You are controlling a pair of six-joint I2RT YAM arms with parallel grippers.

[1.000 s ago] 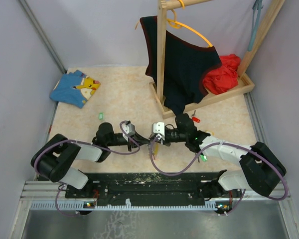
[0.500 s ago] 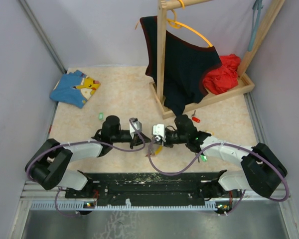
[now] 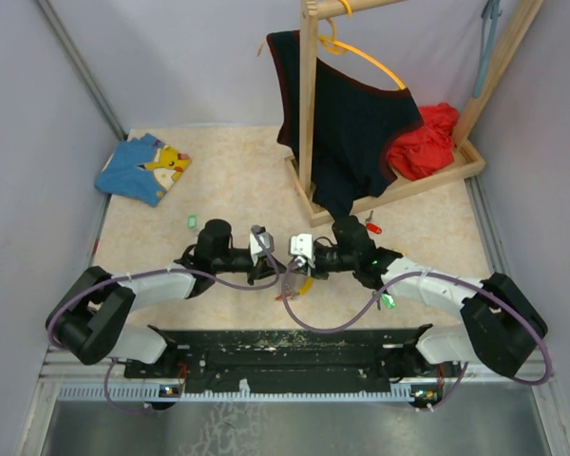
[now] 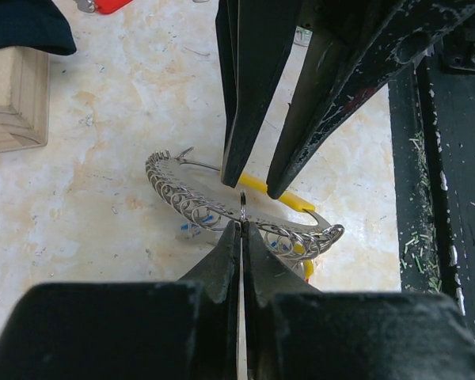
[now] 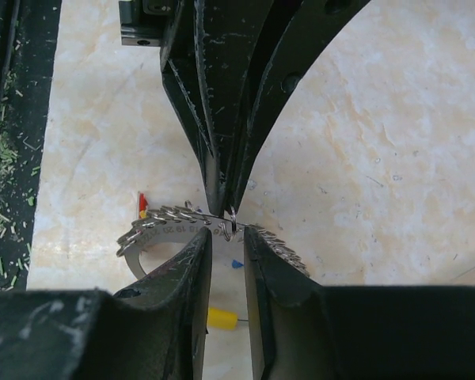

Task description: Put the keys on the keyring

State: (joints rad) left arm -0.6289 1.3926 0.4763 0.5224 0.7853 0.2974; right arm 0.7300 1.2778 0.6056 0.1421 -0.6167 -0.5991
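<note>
- Left wrist view: the left tool (image 4: pixel 242 226) is pinched fully shut on a thin wire of the keyring (image 4: pixel 186 198). The silver coil curves out to either side of its tips, and the yellow loop (image 4: pixel 279 195) lies just behind.
- That grip looks meant to hold the bunch steady and present it, so the other arm has a fixed target to work on.
- The right tool (image 4: pixel 252 186) comes in from the opposite side with its jaws a little apart, straddling the same spot. Nothing appears to be clamped between them.
- In the right wrist view, a small ring (image 5: pixel 232 222) sits in the gap between the right tool's fingers, directly under the left tool's closed tips.
- My guess is that the two tools meet nose to nose so one can brace the ring while the other works on it.
- From the top view, the keyring hangs between the two tools over the near part of the desk (image 3: pixel 228 180), apparently lifted off it.
- The loose keys lie well apart from it: a green-headed key (image 3: pixel 192 221) to the left and a red-headed key (image 3: pixel 373 226) by the wooden rack base. Neither is on the ring yet.
</note>
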